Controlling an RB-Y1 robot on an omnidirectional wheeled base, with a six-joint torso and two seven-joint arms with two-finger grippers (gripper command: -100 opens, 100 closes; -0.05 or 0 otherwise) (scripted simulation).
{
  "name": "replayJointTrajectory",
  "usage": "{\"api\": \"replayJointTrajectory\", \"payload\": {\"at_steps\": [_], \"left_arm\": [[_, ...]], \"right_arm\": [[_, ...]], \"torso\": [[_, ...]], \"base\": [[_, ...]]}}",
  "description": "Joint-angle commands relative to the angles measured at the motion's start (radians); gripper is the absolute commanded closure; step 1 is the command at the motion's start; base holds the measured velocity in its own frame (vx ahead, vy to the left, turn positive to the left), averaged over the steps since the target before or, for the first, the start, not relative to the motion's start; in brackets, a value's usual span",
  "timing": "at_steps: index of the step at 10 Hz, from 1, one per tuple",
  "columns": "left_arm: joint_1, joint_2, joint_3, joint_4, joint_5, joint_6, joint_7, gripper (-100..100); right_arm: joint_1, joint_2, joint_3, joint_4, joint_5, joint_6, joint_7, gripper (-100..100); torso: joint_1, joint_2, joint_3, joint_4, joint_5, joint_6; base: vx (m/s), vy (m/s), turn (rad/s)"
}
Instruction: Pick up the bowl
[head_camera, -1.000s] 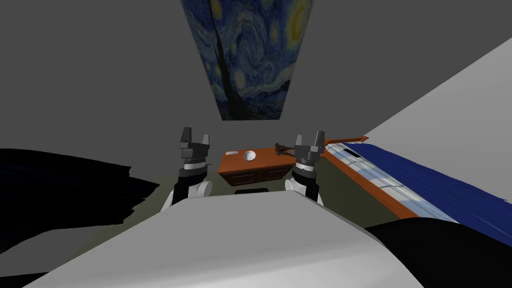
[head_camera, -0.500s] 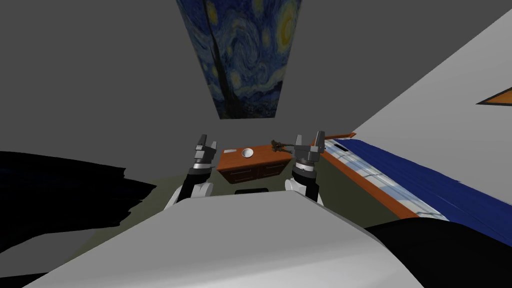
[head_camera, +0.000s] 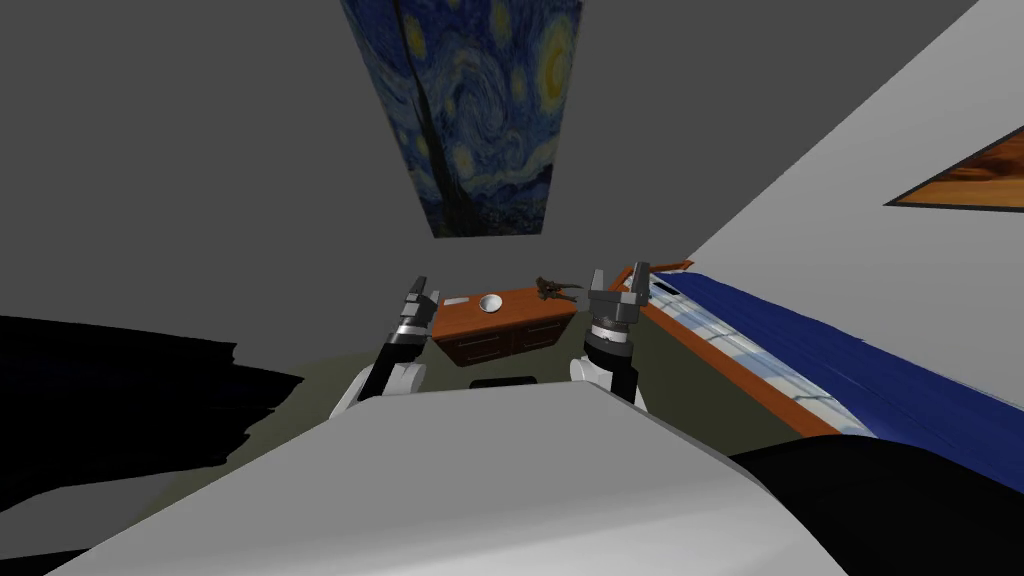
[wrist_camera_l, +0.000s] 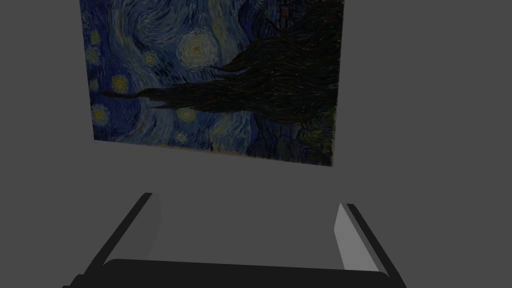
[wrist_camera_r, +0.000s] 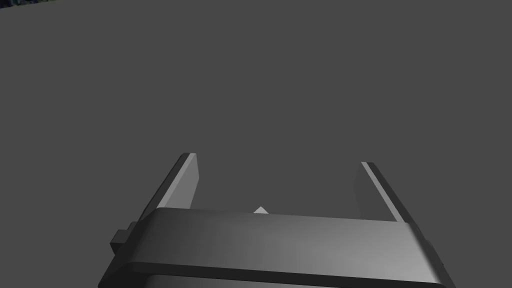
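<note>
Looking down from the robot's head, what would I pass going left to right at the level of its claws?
Left claw → small flat pale slip → white bowl → dark tangled object → right claw → blue-covered bed.

The table (head_camera: 520, 302) stands against the far wall, below a large painting (head_camera: 470, 110). On it the bowl (head_camera: 490, 303) sits left of the middle. A small flat item (head_camera: 456, 300) lies nearer the left end, and another object (head_camera: 549, 288) lies at the back right corner. The bed (head_camera: 850, 360) runs along the right-hand wall, near the table's right end, with a second picture (head_camera: 965, 180) on the wall above it. The left gripper (head_camera: 421, 292) hangs by the table's left end. The right gripper (head_camera: 619, 280) hangs by its right end, between table and bed.
</note>
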Motion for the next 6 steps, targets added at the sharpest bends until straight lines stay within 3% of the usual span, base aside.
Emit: {"api": "replayJointTrajectory", "payload": {"at_steps": [1, 6], "left_arm": [[-0.017, 0.019, -0.001, 0.041, 0.005, 0.048, 0.004, -100], [-0.065, 0.072, 0.005, 0.152, 0.022, 0.173, 0.014, -100]], "right_arm": [[0.0, 0.0, 0.0, 0.0, 0.0, 0.0, 0.0, 0], [0.0, 0.0, 0.0, 0.0, 0.0, 0.0, 0.0, 0]], "torso": [[0.0, 0.0, 0.0, 0.0, 0.0, 0.0], [-0.001, 0.001, 0.001, 0.0, 0.0, 0.0]], "base": [[-0.051, -0.014, -0.109], [-0.065, -0.025, -0.12]]}}
